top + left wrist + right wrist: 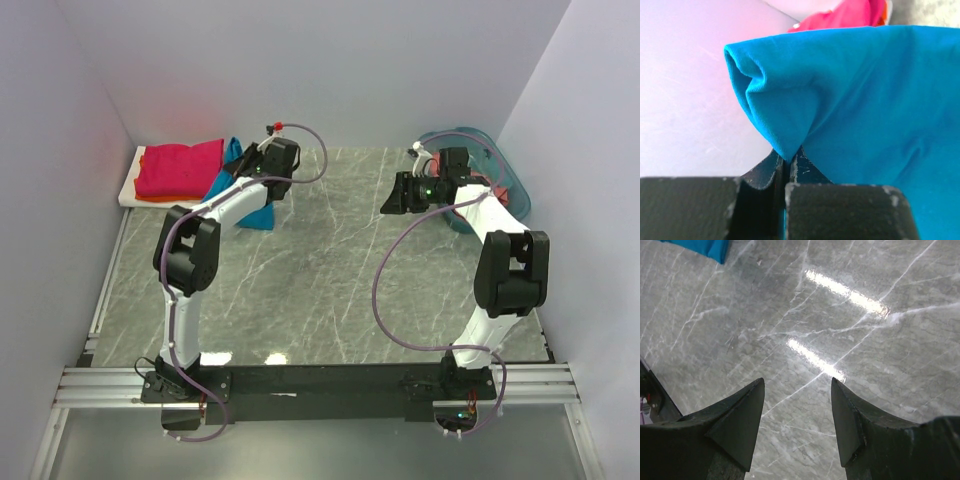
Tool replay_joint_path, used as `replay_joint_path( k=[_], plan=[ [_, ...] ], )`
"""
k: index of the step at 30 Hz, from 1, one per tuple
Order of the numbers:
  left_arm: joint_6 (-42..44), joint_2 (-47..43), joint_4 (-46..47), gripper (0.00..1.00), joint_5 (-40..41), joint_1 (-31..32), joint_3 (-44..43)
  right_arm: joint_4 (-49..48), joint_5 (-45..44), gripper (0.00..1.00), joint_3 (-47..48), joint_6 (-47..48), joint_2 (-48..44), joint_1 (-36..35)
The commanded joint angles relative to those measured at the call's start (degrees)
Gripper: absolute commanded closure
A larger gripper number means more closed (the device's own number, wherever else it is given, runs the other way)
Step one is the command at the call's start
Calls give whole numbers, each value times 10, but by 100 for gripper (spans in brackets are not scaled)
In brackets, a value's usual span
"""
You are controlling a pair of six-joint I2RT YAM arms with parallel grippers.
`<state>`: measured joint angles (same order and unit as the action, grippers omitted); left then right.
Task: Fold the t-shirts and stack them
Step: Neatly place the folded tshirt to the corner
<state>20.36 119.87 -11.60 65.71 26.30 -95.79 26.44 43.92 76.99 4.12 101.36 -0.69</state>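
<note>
My left gripper (268,180) is shut on a fold of the teal-blue t-shirt (256,212) and holds it beside the stack at the back left. In the left wrist view the teal-blue t-shirt (865,100) fills about the right half of the frame, pinched between the closed fingertips of the left gripper (787,161). The magenta-red t-shirt (180,166) lies folded on top of the orange t-shirt (150,197); it also shows in the left wrist view (850,15). My right gripper (390,198) is open and empty above bare table, and also shows in the right wrist view (797,385). The salmon-pink t-shirt is in the teal basket at the back right.
The stack rests on a flat white board (128,187) in the back left corner. A translucent teal plastic basket (505,180) stands at the back right, behind my right arm. Walls close in on the left, back and right. The teal-blue t-shirt's corner (705,247) shows in the right wrist view.
</note>
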Motion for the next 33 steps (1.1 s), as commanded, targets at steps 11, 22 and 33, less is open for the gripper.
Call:
replay_joint_path(
  k=[11, 22, 33],
  plan=[
    [159, 41, 147, 100, 44, -20, -121, -19, 37, 37, -21, 9, -31, 4],
    [187, 39, 167, 100, 45, -31, -153, -22, 49, 37, -25, 8, -30, 3],
    [205, 30, 181, 100, 50, -33, -157, -24, 49, 37, -26, 9, -32, 4]
  ],
)
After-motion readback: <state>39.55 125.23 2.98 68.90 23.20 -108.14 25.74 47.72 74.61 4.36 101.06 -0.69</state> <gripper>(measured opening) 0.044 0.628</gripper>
